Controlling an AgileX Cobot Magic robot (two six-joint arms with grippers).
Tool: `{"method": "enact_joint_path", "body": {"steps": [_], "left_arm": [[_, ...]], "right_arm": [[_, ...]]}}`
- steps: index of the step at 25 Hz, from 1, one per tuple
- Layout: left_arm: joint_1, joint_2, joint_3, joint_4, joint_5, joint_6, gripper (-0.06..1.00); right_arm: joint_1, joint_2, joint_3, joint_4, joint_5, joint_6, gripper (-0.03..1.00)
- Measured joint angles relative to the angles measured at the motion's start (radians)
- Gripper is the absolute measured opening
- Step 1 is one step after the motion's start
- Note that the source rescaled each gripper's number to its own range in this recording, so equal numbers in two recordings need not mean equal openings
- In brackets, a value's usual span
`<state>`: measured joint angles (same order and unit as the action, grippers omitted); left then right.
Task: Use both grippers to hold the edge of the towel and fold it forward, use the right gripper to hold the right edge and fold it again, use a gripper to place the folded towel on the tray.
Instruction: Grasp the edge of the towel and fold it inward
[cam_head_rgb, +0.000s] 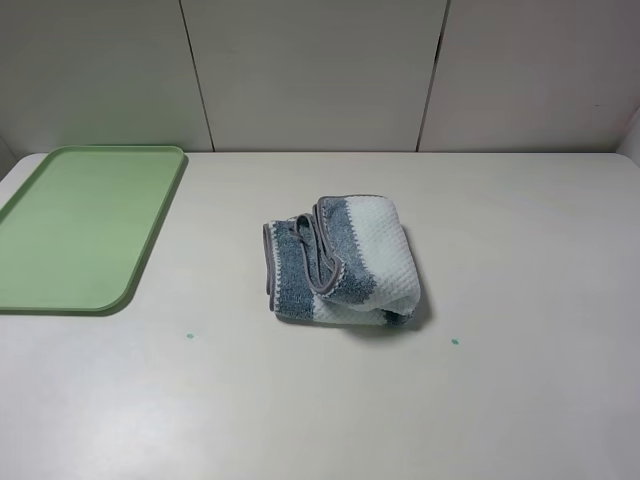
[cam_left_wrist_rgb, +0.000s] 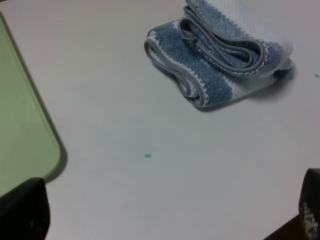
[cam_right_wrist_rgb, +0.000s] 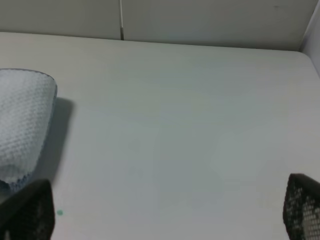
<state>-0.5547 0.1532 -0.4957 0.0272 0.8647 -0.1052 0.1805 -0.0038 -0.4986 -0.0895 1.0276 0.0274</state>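
The towel (cam_head_rgb: 340, 262), blue-grey and white with a grey hem, lies bunched and folded on the white table near the middle of the exterior high view. The left wrist view shows the towel (cam_left_wrist_rgb: 220, 55) some way ahead of my left gripper (cam_left_wrist_rgb: 170, 215), whose fingertips (cam_left_wrist_rgb: 22, 210) stand wide apart with nothing between them. In the right wrist view only a white corner of the towel (cam_right_wrist_rgb: 22, 125) shows; my right gripper (cam_right_wrist_rgb: 165, 210) is open and empty beside it. The light green tray (cam_head_rgb: 85, 225) sits at the left and holds nothing. Neither arm appears in the exterior high view.
The tray's rounded corner (cam_left_wrist_rgb: 30, 145) lies close to my left gripper. Two small green marks (cam_head_rgb: 189, 335) (cam_head_rgb: 454, 341) dot the table in front of the towel. Pale wall panels (cam_head_rgb: 320, 70) close the far side of the table.
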Motion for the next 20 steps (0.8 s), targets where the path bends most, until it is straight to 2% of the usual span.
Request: {"method": "enact_joint_path", "body": {"steps": [11, 16, 20], "left_arm": [[0.000, 0.000, 0.000, 0.000, -0.004, 0.000, 1.00], [0.000, 0.006, 0.000, 0.000, -0.067, -0.034, 1.00], [0.000, 0.100, -0.011, 0.000, -0.096, -0.064, 1.00]], "right_arm": [[0.000, 0.000, 0.000, 0.000, 0.000, -0.001, 1.00], [0.000, 0.000, 0.000, 0.001, -0.001, -0.001, 1.00], [0.000, 0.000, 0.000, 0.001, -0.001, -0.001, 1.00]]}}
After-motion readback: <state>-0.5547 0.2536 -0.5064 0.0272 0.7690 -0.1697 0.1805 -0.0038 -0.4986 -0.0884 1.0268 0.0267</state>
